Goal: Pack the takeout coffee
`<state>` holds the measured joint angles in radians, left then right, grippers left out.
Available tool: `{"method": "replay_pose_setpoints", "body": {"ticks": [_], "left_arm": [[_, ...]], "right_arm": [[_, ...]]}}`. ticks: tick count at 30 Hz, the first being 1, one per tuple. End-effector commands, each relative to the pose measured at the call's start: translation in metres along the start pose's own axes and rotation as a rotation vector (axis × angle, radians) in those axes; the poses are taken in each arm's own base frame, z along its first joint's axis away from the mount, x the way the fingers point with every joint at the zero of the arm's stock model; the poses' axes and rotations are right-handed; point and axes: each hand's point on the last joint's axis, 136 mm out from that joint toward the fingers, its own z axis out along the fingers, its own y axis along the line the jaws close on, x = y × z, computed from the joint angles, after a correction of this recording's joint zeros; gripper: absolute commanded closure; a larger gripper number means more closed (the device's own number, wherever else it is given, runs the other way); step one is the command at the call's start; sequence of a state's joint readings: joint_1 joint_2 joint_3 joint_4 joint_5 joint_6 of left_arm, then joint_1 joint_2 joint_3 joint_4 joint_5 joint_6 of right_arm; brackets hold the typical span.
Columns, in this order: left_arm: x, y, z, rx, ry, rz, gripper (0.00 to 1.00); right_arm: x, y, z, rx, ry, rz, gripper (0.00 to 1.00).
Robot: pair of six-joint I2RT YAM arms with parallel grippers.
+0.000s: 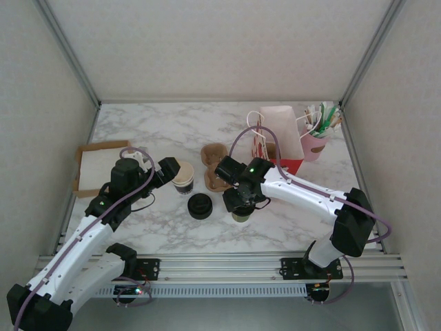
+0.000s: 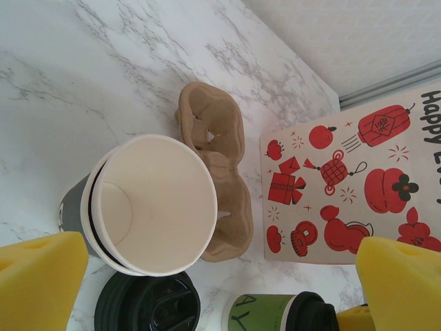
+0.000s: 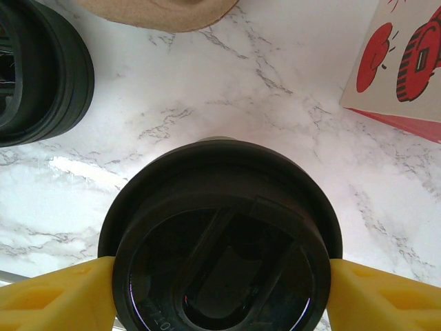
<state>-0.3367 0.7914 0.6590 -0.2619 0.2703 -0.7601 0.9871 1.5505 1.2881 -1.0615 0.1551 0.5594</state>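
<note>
The takeout coffee stands upright on the marble table, its black lid seen from straight above in the right wrist view. In the left wrist view its olive-green wall shows at the bottom edge. My right gripper sits over it, its yellow fingers pressed against both sides of the lid. From the top the cup is mostly hidden under that gripper. My left gripper is wide open beside a lidless paper cup and holds nothing; from above it sits just left of that cup.
A loose black lid lies between the two cups. A brown pulp cup carrier sits behind them. A paper bag with red prints and a pink cup of utensils stand at the back right. A flat cardboard tray lies at the left edge.
</note>
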Motion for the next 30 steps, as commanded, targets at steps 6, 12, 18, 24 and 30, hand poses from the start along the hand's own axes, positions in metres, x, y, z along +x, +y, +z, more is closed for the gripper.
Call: {"method": "replay_pose_setpoints", "body": {"ticks": [6,12,18,24,30], "left_arm": [[-0.006,-0.008,-0.005,0.037,-0.020,-0.006,0.00],[-0.009,-0.011,-0.009,0.039,-0.030,-0.003,0.00],[-0.018,-0.018,-0.015,0.040,-0.056,0.014,0.00],[-0.025,-0.026,-0.024,0.053,-0.079,0.019,0.00],[-0.031,-0.037,-0.035,0.078,-0.094,0.022,0.00]], "right_arm": [[0.012,-0.001,0.010,0.030,0.056,-0.013,0.28],[0.013,0.000,0.007,0.023,0.052,-0.016,0.33],[0.010,0.003,-0.015,-0.014,-0.003,-0.019,0.35],[0.011,0.005,-0.045,-0.099,-0.084,-0.009,0.35],[0.018,0.007,-0.079,-0.218,-0.160,0.005,0.35]]}}
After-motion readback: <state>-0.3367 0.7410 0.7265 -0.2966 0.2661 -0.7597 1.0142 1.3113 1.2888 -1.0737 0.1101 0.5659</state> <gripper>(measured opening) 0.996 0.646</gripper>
